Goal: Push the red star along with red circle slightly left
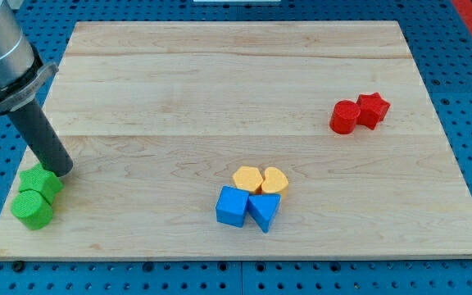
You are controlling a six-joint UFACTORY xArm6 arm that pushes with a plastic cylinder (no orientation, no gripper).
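Sitting way over at the board's point(220, 82) left edge, my tip point(62, 172) is touching the top of the two green blocks point(36, 197), which are stacked up against each other; hard to tell their shapes from here, maybe a circle and a star. It's just a bare rod, holding nothing. The red star point(373, 109) and red circle point(345, 116) are touching each other far off to the board's right, star on the right, well apart from my tip. Near the board's bottom middle there's a tight bunch: two yellow blocks point(260, 179) above a blue cube point(233, 206) and blue triangle point(264, 211).
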